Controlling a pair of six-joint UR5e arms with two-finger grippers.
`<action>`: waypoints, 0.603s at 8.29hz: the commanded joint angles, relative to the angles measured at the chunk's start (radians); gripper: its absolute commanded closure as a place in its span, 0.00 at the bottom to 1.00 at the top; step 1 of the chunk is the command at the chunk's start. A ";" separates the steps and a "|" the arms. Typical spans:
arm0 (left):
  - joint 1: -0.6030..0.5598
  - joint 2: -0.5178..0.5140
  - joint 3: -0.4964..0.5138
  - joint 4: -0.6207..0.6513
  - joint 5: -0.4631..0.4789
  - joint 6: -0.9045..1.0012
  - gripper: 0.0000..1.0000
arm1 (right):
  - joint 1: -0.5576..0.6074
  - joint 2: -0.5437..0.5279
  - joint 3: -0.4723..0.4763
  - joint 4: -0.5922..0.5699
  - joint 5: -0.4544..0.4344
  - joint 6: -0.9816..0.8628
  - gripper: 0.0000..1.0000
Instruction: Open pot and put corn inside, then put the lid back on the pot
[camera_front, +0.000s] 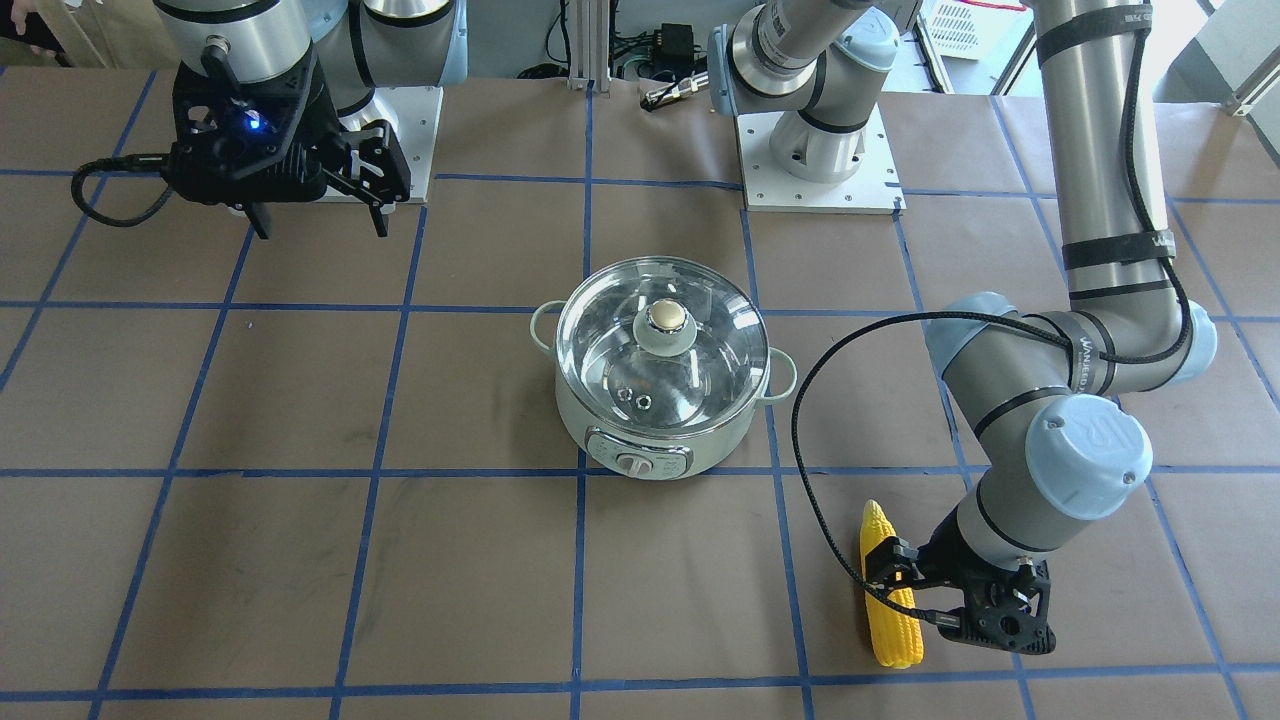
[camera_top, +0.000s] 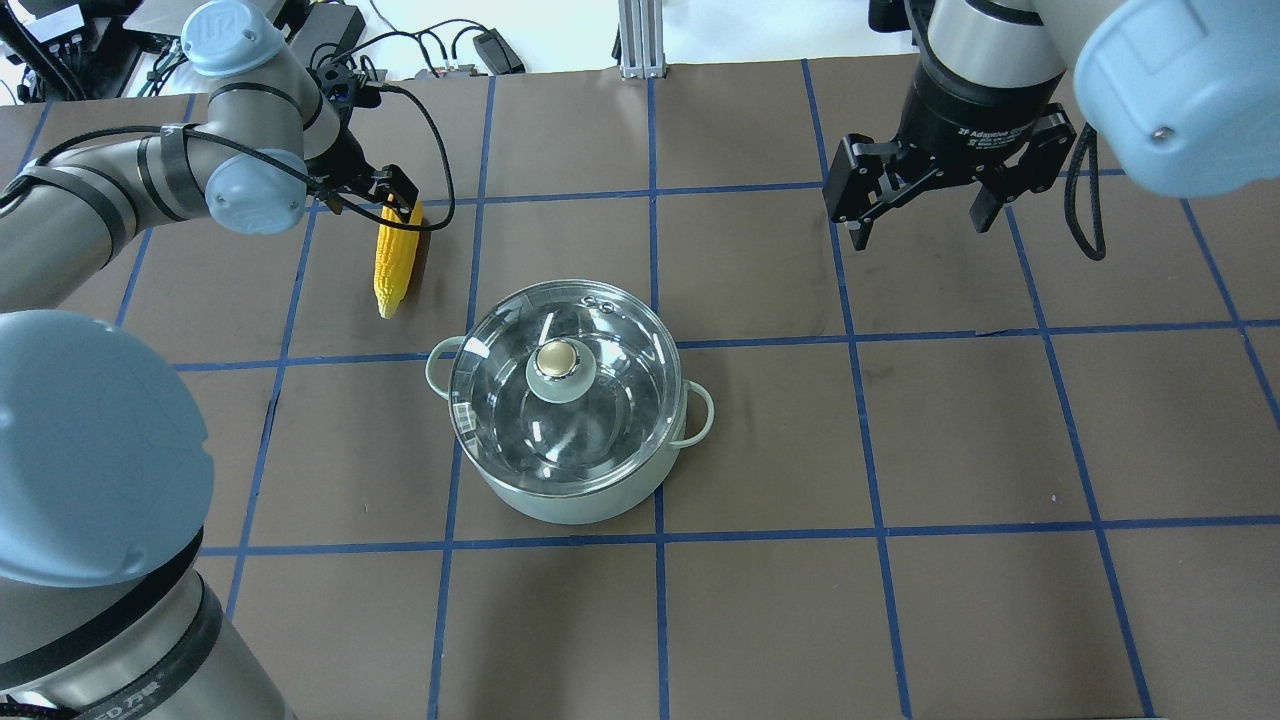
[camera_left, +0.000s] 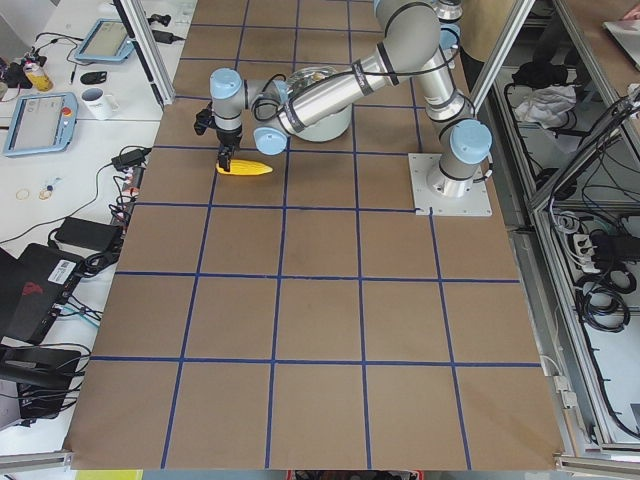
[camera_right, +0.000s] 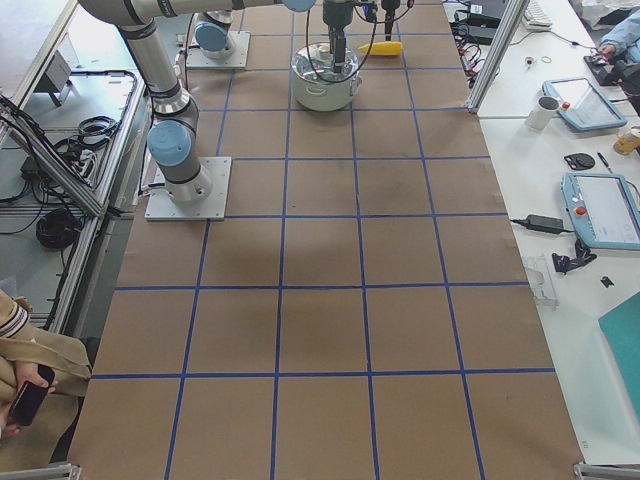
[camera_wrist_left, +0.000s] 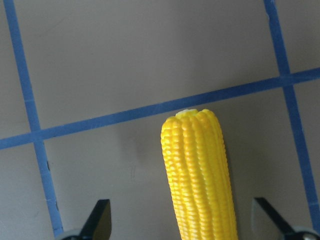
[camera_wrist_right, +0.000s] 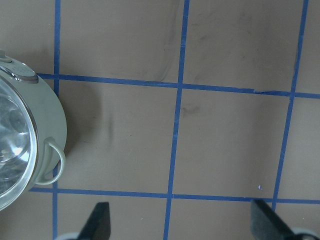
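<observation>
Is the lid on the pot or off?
On. The glass lid lies flat on the rim of the pot, and the shiny inside shows only through the glass.

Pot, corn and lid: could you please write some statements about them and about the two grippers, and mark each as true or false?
1. The lid sits on the pot. True.
2. The corn lies inside the pot. False: it lies on the table, beside the pot.
3. The jaws of the left gripper stand open on either side of the corn. True.
4. The right gripper holds the lid by its knob. False: its jaws are open and empty, away from the pot.
</observation>
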 joint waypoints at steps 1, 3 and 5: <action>-0.002 -0.024 -0.001 0.003 -0.053 -0.024 0.00 | -0.004 0.002 -0.010 -0.002 0.001 -0.005 0.00; 0.000 -0.047 -0.001 0.003 -0.052 -0.023 0.00 | -0.004 -0.001 -0.007 -0.001 0.015 -0.002 0.00; 0.000 -0.070 0.002 0.009 -0.052 -0.023 0.00 | -0.001 0.020 -0.001 0.001 0.015 0.007 0.00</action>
